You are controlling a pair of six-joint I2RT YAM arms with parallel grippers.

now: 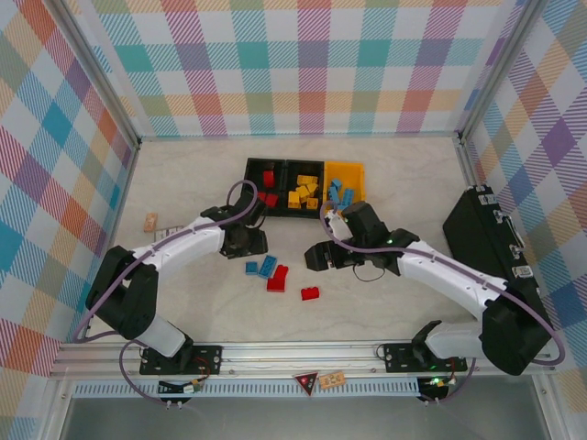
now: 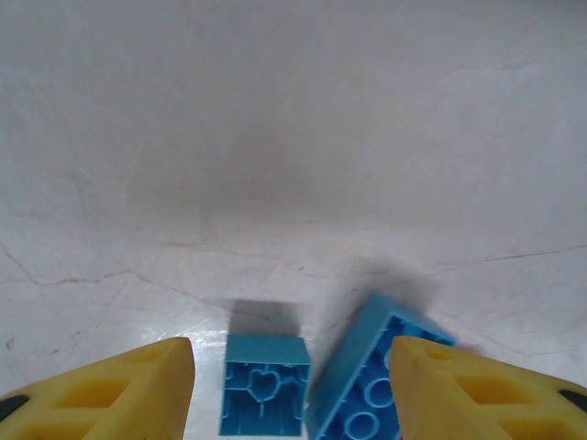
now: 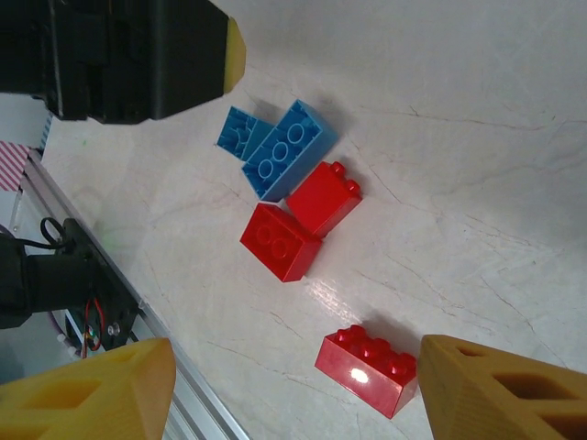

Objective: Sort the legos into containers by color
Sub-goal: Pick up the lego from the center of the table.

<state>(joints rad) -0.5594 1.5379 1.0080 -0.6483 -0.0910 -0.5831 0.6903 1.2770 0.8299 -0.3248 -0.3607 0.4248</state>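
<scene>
Legos [image 1: 276, 280] loose: two blue, three red; containers [image 1: 286, 174]: three; left jaws apart, right jaws apart

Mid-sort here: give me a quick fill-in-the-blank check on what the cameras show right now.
1. The yellow-orange bin holds legos coloured ____.
2. Loose on the table lie ____ red bricks.
3. The open left hand hangs over ____ blue bricks.
4. The lone brick by the open right hand is ____.
Missing words: blue; three; two; red.
</scene>
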